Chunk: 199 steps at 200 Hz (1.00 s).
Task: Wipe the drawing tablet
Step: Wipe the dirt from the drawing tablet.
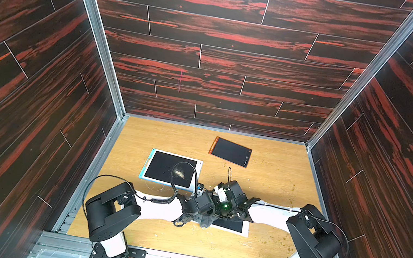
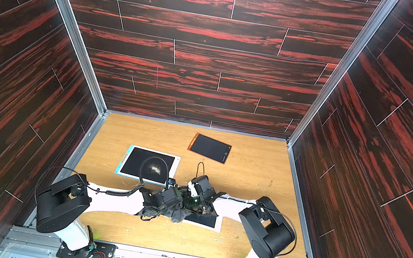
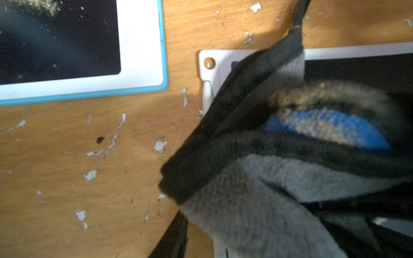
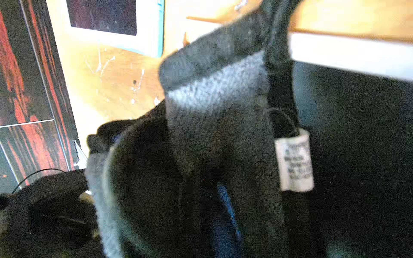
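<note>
Three tablets on the wooden table (image 1: 277, 176): an orange-framed tablet (image 1: 230, 151) at upper centre, a blue-edged tablet (image 1: 161, 166) with a crumb pile (image 1: 179, 173) left of centre, and the white-framed drawing tablet (image 1: 230, 225) at lower centre, half hidden under the left gripper (image 1: 183, 219) and right gripper (image 1: 224, 216). Black screen, grey cloth (image 1: 207, 220) bunched over its left end. Right one's pinched on the cloth; left one, can't tell. Blue-edged tablet sits just beside its corner, bare wood to the right
</note>
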Tool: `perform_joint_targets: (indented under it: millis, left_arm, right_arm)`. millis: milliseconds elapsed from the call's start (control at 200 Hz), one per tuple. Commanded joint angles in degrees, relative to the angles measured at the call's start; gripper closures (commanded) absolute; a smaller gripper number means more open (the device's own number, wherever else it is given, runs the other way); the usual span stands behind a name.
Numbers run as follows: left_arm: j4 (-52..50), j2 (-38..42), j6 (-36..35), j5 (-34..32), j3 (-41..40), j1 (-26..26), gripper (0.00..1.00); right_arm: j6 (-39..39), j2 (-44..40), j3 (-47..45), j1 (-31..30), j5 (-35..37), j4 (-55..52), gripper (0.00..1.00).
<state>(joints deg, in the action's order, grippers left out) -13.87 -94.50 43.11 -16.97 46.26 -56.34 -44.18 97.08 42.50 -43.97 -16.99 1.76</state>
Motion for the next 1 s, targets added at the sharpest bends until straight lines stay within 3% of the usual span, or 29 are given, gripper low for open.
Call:
perform_joint_targets:
  millis: [0, 175, 491, 992]
  left_arm:
    - [-6.45, -1.34, -0.29, 0.59, -1.75, -0.09, 0.59]
    - [-4.50, -1.65, -0.05, 2.19, -1.97, -0.08, 0.59]
    - [-3.94, -0.94, -0.02, 2.04, -2.69, -0.07, 0.59]
    - [-3.80, -1.26, -0.50, 2.40, -1.79, -0.08, 0.59]
  right_arm:
    - [-0.29, 4.87, -3.62, 0.68, 10.58, -11.70, 1.00]
    - [-0.12, 1.42, -4.22, 2.23, 13.35, -15.43, 1.00]
    - [1.25, -4.65, -9.62, 11.45, 11.63, -19.65, 1.00]
    - [-2.20, -17.10, -13.89, 11.98, 19.10, -30.26, 1.00]
